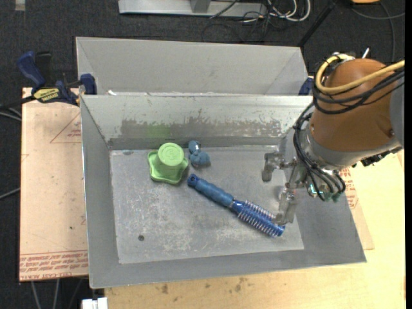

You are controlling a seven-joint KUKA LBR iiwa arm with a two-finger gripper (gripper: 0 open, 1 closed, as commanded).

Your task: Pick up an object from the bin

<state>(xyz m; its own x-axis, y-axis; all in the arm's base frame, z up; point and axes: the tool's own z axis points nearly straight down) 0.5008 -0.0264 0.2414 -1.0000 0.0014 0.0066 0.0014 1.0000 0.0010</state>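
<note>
Blue brush (235, 206), green cup (168, 163) in bin (193, 243) — tool (277, 187) spread, empty, beside bristles.

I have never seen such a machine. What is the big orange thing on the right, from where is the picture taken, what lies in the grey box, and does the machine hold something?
The orange cover sits on the wrist of a robot arm that reaches in from the right. The one camera looks down from above, slightly from the side. The grey box is a metal bin. In it lie a green cup-like piece, a small blue thing beside it, and a blue brush. The tool is the arm's two-finger grasping part. Its fingers stand apart with nothing between them, so it holds nothing. One finger is close to the brush's bristle end.
</note>
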